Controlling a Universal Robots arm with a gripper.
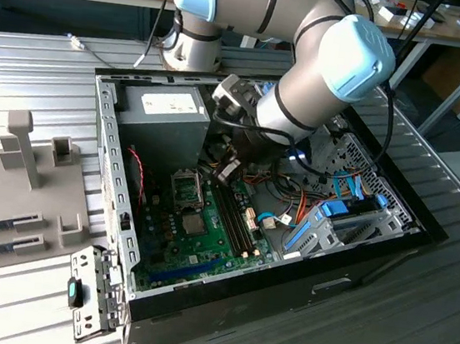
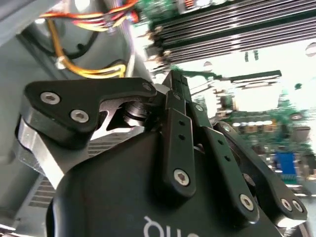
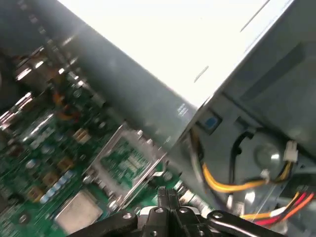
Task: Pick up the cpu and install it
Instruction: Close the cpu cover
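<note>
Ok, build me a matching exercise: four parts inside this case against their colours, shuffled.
Parts:
1. board
2. power supply
3. drive cage
4. thick wire in the first wrist view

Colours:
a. blue
b. yellow
c. green
d. grey

Pairs: 1-c; 2-d; 3-a; 4-b
</note>
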